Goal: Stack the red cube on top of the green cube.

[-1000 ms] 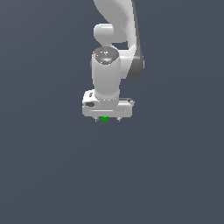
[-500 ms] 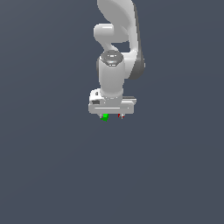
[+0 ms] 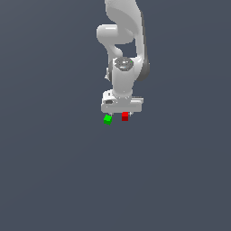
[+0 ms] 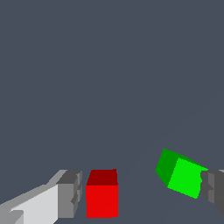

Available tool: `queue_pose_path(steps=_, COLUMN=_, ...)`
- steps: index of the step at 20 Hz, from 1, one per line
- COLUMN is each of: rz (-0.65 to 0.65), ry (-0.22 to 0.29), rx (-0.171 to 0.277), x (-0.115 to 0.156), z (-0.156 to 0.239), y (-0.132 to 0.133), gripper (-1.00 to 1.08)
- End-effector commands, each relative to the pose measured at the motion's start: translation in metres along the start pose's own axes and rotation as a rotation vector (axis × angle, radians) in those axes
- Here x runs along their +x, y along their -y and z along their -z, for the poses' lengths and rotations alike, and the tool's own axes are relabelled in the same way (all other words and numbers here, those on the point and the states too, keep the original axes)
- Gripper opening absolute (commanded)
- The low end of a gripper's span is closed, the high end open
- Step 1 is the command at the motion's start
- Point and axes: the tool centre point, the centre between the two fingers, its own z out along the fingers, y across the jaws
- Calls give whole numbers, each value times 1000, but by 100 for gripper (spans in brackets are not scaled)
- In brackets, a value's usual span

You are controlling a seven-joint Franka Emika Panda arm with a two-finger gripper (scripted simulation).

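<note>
While hanging low over the grey bench (image 3: 54, 171), holds jaws (image 4: 142, 197) spread wide and gripping nothing, both cubes sitting on the bench by the fingers (image 4: 68, 194). Shows the red cube (image 4: 102, 194) square on the bench below one finger, not touching it, and the green cube (image 4: 180, 173) turned at an angle, overlapped in the view by the other finger, whether against it or not being unclear. Places the cubes apart in the exterior view, green on that view's left, red on its right, just below the white hand (image 3: 121, 104).
</note>
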Motion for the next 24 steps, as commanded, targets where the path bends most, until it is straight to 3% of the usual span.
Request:
queue_pose_path(steps=1, rz=4, ry=3, rx=1, x=-17, z=-11, y=8, gripper=100)
queue_pose_path(steps=11, rz=16, ry=13, rx=5, x=-60, z=-39, y=29, gripper=100)
queue_pose_path(steps=24, rz=18, ry=15, rx=5, x=-65, z=-55, y=32, gripper=100)
